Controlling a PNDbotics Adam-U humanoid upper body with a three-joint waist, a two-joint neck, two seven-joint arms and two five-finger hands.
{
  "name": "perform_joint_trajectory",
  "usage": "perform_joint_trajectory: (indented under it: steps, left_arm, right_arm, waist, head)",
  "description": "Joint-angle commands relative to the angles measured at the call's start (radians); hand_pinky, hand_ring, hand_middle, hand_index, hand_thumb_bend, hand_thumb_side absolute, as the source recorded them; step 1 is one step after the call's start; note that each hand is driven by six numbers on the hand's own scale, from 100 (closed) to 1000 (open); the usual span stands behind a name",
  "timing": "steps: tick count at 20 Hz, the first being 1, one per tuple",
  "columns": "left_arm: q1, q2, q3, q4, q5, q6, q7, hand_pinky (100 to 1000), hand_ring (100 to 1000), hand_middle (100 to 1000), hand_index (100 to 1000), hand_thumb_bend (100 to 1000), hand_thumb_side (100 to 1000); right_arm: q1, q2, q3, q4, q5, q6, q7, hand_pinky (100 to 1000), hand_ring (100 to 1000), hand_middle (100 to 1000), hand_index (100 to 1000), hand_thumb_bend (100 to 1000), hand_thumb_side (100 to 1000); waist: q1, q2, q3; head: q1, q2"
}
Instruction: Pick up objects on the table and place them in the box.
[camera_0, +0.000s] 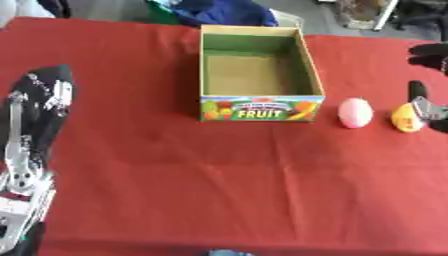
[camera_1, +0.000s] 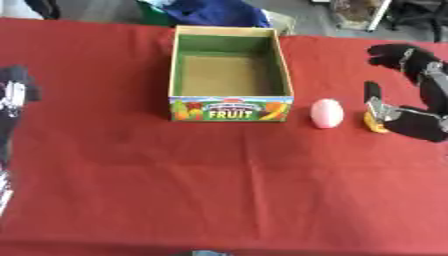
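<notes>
An open cardboard box (camera_0: 261, 107) marked FRUIT stands at the middle back of the red table, and nothing shows inside it. A pink rounded object (camera_0: 354, 112) lies just right of the box's front corner. Further right is a small orange-yellow object (camera_0: 405, 118). My right hand (camera_1: 409, 121) comes in from the upper right and hovers open above this object; the hand hides most of it in the right eye view. My left hand (camera_0: 45, 92) hovers open above the table's left edge, far from the box.
The red tablecloth (camera_0: 227, 180) covers the whole table. A blue cloth bundle (camera_0: 223, 12) lies beyond the far edge behind the box. My left forearm (camera_0: 19, 165) runs along the left side, and my right forearm (camera_1: 411, 60) crosses the upper right.
</notes>
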Motion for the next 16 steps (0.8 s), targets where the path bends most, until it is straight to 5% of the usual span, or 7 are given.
perform_joint_trajectory:
  steps: [1,16]
  left_arm:
    - [-0.004,0.024,-0.001,-0.015,0.000,-0.002,-0.004,621,584,547,671,278,533]
    - [0.001,0.031,-0.002,-0.013,-0.002,-0.003,-0.005,621,584,547,671,278,533]
  right_arm:
    - [-0.019,-0.069,-0.010,0.047,0.034,-0.019,-0.017,923,839,819,872,100,100]
    - [-0.038,-0.146,0.007,0.258,0.193,-0.069,0.003,956,878,860,909,100,126]
  waist:
    - [0.000,-0.017,0.000]
    - [-0.010,-0.023,0.003]
  head:
    - [-0.003,0.007]
    - [-0.006,0.014]
